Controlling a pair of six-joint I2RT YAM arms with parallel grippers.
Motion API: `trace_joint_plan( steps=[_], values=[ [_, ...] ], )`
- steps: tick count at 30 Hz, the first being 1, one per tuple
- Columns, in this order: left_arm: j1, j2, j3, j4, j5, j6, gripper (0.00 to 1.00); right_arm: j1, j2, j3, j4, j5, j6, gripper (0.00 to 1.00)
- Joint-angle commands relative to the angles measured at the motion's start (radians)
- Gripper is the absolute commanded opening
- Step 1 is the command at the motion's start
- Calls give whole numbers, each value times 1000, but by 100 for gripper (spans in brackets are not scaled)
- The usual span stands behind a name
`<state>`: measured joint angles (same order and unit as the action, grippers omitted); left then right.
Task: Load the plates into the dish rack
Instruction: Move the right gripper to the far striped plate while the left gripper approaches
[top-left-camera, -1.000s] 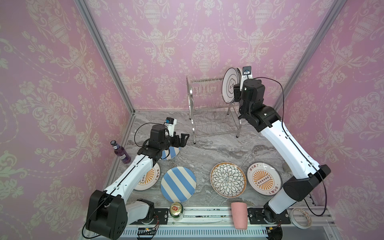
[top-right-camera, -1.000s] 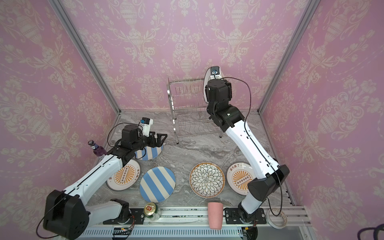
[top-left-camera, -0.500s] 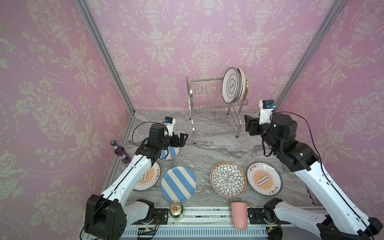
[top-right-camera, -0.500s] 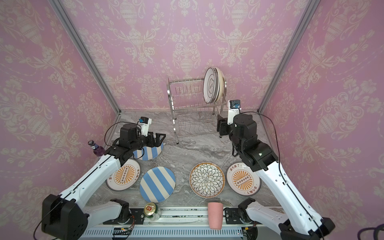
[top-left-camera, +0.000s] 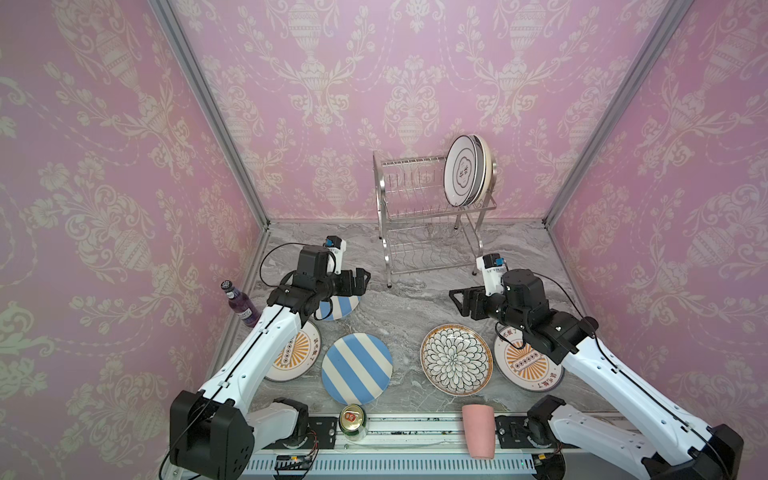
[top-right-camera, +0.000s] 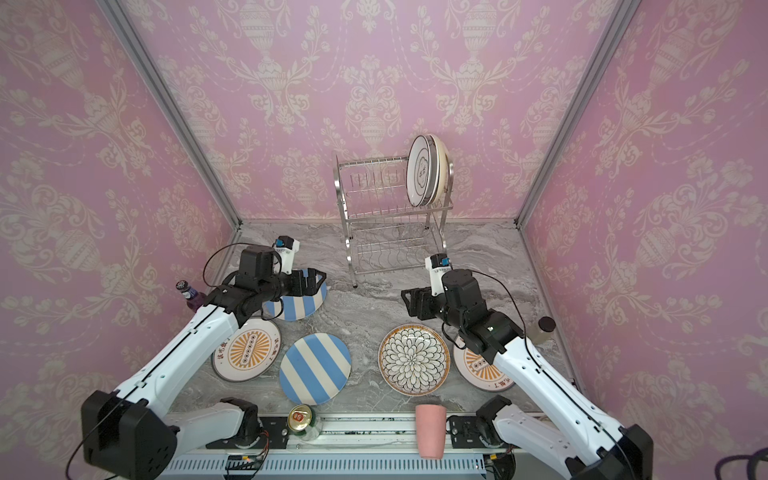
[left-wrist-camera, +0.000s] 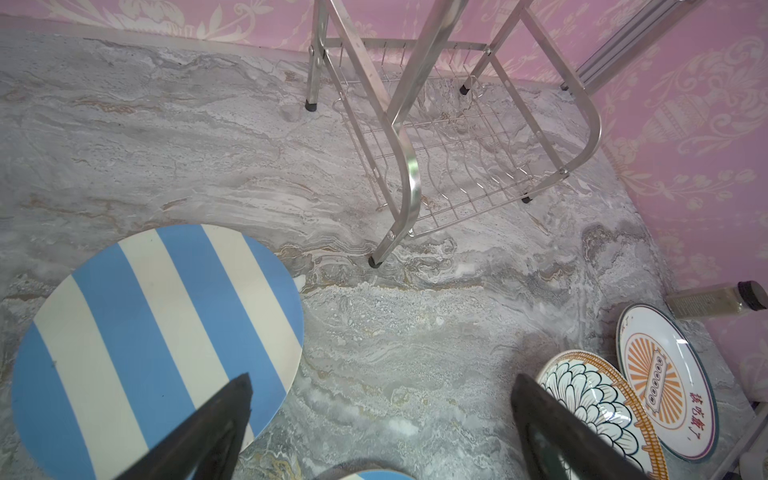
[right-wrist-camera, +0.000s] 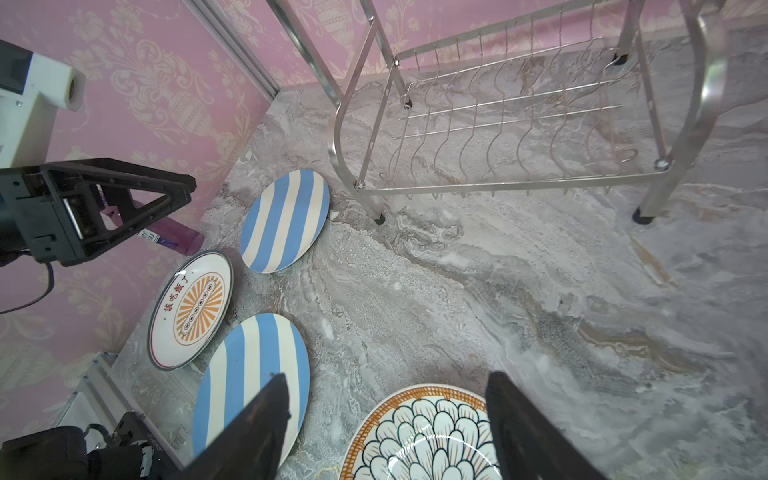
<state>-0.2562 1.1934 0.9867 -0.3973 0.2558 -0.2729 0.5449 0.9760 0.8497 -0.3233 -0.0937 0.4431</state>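
Observation:
The steel dish rack (top-left-camera: 432, 216) stands at the back. Three plates (top-left-camera: 463, 170) stand on edge at the right end of its top tier, a cloud-outline white one in front. Flat on the table lie two blue-white striped plates (top-left-camera: 356, 368) (top-left-camera: 338, 307), two orange-sunburst plates (top-left-camera: 291, 353) (top-left-camera: 528, 365) and a petal-patterned plate (top-left-camera: 456, 358). My left gripper (top-left-camera: 361, 278) hovers open over the far striped plate's edge (left-wrist-camera: 158, 332). My right gripper (top-left-camera: 459, 301) hangs open and empty just behind the petal plate (right-wrist-camera: 424, 436).
A purple bottle (top-left-camera: 241, 303) stands by the left wall. A second bottle (top-right-camera: 540, 328) stands by the right wall. A drink can (top-left-camera: 352, 419) and a pink cup (top-left-camera: 478, 430) sit on the front rail. The rack's lower tier (right-wrist-camera: 498, 124) holds nothing.
My right arm has drawn back from the rack's top tier, leaving a plate there, and come down to just behind the petal plate with its jaws wider. The left arm has barely moved.

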Motion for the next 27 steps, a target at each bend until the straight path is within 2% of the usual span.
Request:
trace_joint_plan(
  steps=[1, 6, 9, 12, 17, 20, 24, 27],
  values=[
    [16, -40, -1, -77, -54, -30, 99, 29, 32, -14, 65, -40, 59, 76],
    [73, -46, -42, -63, -60, -52, 99, 63, 101, -10, 70, -24, 59, 76],
    [163, -9, -67, -23, -18, -71, 99, 91, 195, 6, 126, -55, 82, 83],
    [248, 31, -85, 34, 2, -80, 99, 154, 317, 33, 246, -35, 143, 81],
    [273, 136, -33, 34, -138, -22, 99, 250, 564, 54, 632, -62, 357, 77],
    [278, 211, 7, 29, -200, 5, 99, 282, 715, 126, 714, -65, 419, 76],
    [291, 273, 23, 82, -198, 7, 99, 294, 865, 148, 896, -57, 550, 74],
    [300, 337, 60, 91, -204, 21, 99, 306, 958, 219, 902, -60, 592, 74]
  ],
)
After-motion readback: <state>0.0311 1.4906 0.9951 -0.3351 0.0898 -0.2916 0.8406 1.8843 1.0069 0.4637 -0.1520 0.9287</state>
